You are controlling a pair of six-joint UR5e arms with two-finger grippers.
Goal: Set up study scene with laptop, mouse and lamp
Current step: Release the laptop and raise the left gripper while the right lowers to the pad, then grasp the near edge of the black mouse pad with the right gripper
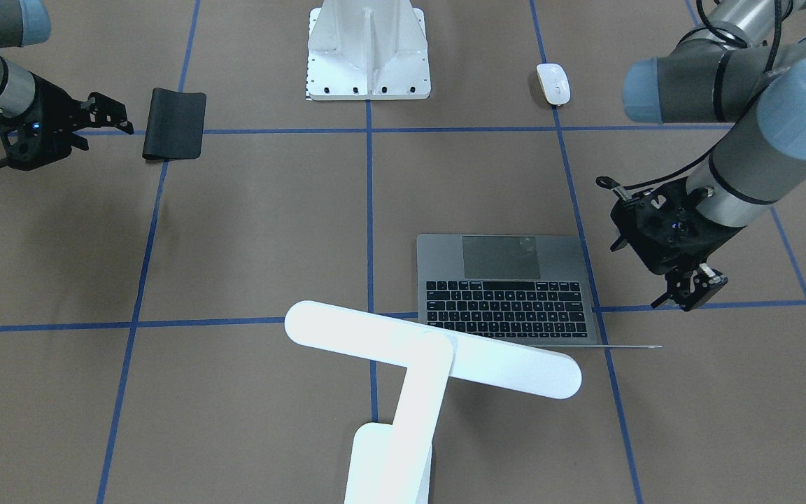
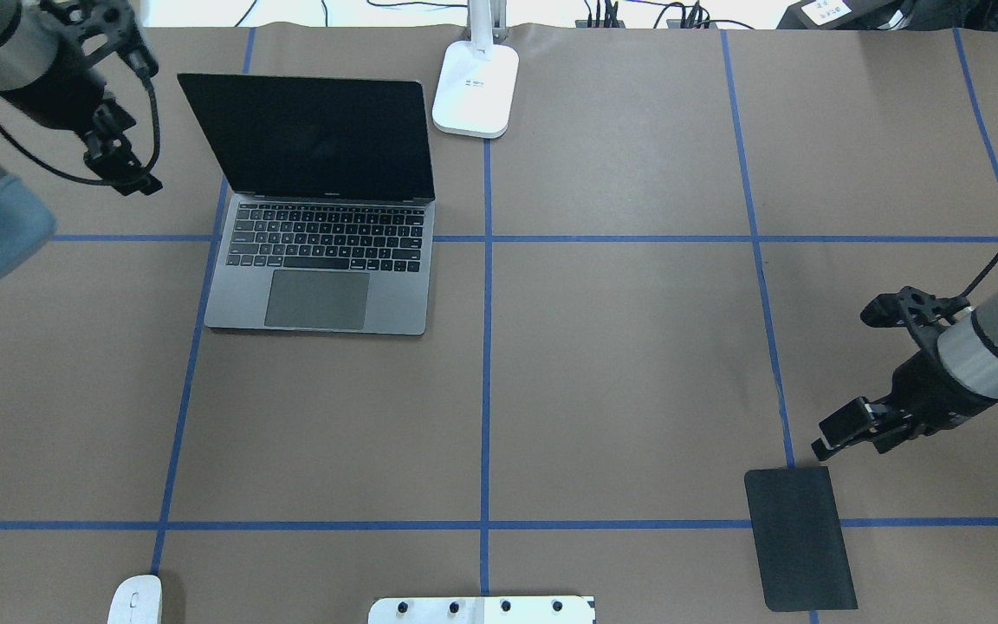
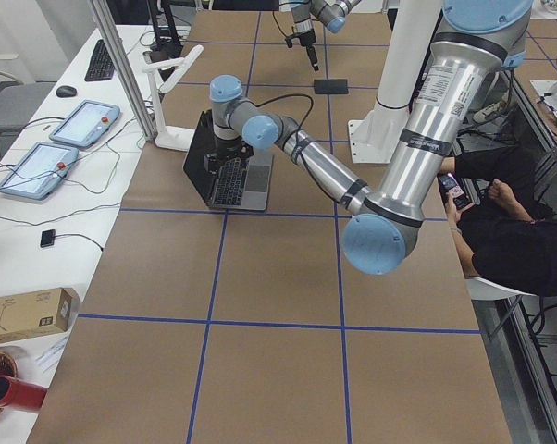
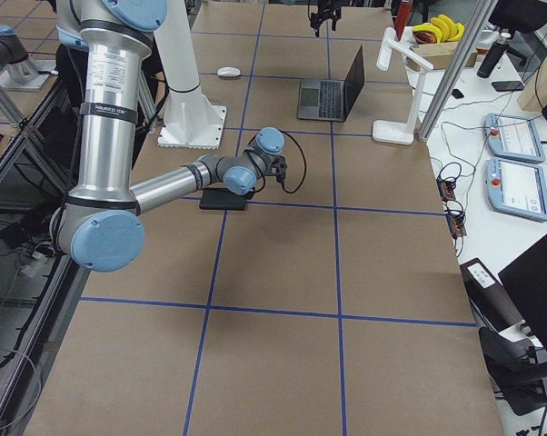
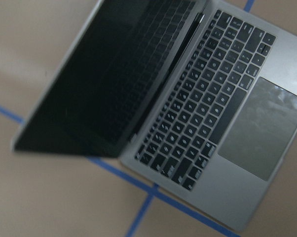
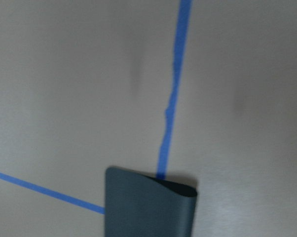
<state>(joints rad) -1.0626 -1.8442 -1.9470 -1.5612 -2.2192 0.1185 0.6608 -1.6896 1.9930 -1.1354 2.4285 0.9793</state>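
Note:
The dark-grey laptop (image 2: 317, 260) stands open at the table's far left, screen dark; it fills the left wrist view (image 5: 222, 113). My left gripper (image 2: 126, 173) hovers beside the screen's left edge, open and empty; it also shows in the front view (image 1: 693, 292). The white mouse (image 2: 135, 600) lies at the near left edge, by the pedestal. The white lamp (image 2: 476, 87) stands at the far middle, its bar head (image 1: 431, 350) over the laptop's hinge side. My right gripper (image 2: 832, 438) is open and empty, just above the far end of a black mat (image 2: 800, 537).
The white ribbed bolted pedestal (image 1: 368, 56) stands at the robot's side of the table, middle. The black mat's right edge curls up in the right wrist view (image 6: 148, 205). Blue tape lines grid the brown table. A person sits beyond the table's edge in the exterior left view (image 3: 501, 213).

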